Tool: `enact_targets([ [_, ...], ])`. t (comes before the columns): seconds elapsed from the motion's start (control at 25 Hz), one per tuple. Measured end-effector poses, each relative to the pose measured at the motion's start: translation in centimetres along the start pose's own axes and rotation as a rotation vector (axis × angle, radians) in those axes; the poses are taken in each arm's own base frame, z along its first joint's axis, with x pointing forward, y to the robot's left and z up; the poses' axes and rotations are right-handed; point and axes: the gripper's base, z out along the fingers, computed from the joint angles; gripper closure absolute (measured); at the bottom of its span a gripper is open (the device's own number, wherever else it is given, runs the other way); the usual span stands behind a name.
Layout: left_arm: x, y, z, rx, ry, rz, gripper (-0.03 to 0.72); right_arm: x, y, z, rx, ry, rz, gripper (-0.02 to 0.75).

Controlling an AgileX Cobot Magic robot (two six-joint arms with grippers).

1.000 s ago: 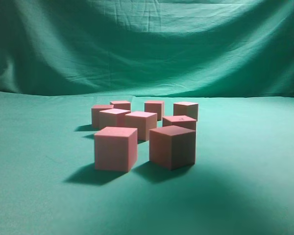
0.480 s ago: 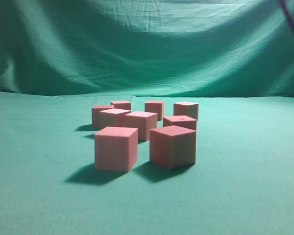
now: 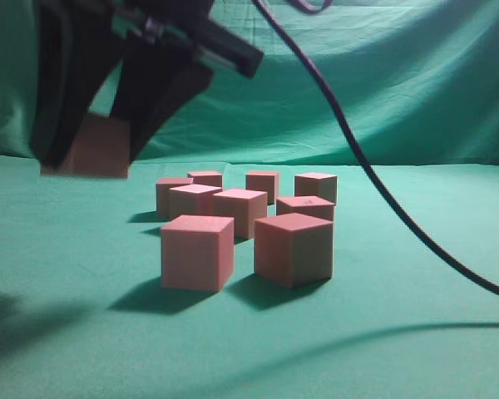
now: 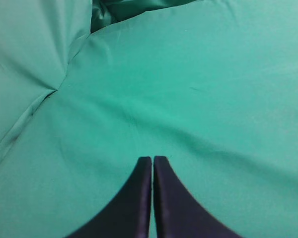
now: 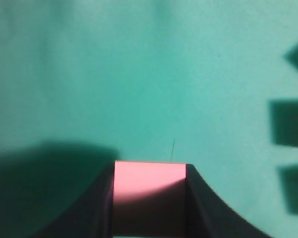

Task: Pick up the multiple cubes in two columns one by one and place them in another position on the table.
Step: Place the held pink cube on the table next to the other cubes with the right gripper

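Right end effector: clamped on one pink cube, a finger flat against each side.
Held cube: level, faces square to the fingers, hanging clear above the desk at far left in the exterior view.
Left end effector: fingertips pressed together, nothing between them, over bare cloth.
Other cubes: nine, in a loose cluster mid-desk, well right of the held one.
Cable: slanting down across the right.

Wrinkled green cloth backdrop, draped and shadowed, light from the right.
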Motion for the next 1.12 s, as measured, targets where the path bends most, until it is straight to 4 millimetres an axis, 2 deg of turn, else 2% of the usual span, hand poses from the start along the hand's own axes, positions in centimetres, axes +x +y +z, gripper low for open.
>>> enact_targets([
  [0.4,0.0,0.0,0.0,0.0,0.0,0.0,0.688,0.6,-1.2,3.3,0.06,0.044,0.068,0.483],
  [1.12,0.0,0.0,0.0,0.0,0.0,0.0,0.688,0.5,-1.5,3.7,0.091,0.021,0.13,0.483],
])
